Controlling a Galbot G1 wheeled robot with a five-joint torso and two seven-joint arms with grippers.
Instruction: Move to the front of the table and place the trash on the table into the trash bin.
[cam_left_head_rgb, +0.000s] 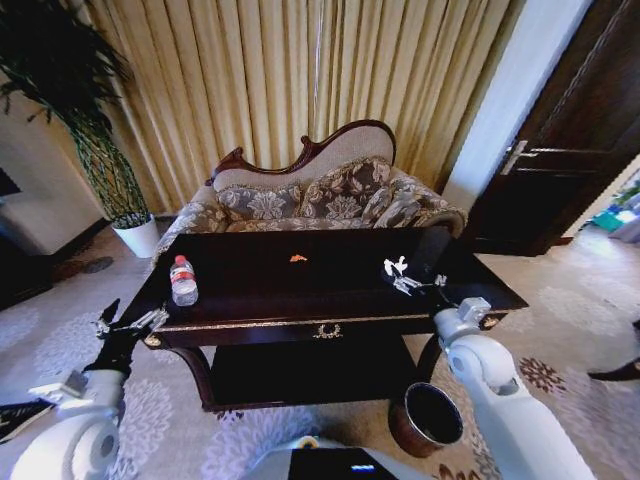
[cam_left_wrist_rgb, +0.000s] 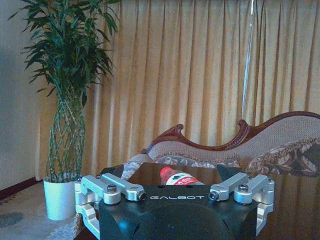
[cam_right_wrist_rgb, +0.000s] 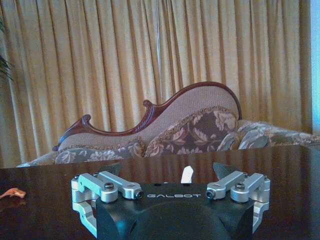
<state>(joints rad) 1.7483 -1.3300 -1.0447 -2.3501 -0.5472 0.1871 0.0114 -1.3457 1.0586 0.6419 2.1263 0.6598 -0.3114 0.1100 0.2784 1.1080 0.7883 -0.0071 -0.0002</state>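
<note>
Right gripper: your fingers stand released, spread wide, over the bench near its right front corner. White paper wad sits on the bench top between those fingers, just ahead of them; whether they touch it, you cannot tell. In your right wrist view the same white wad shows in the gap, centred.

Orange scrap lies on the bench top, mid-length, toward the back edge, well apart from the wad. In the right wrist view it lies far off to the side.

Left gripper: fingers released and spread, hanging off the bench's left front corner, grasping nothing. Water bottle lies on its side on the bench near that corner, just ahead of the gripper; your left wrist view catches its red cap end.

Trash bin: on the floor below the bench's right front end, beside your right arm, mouth up, dark inside.

Behind the bench: patterned sofa, then curtains. Potted plant stands past the bench's left end.
</note>
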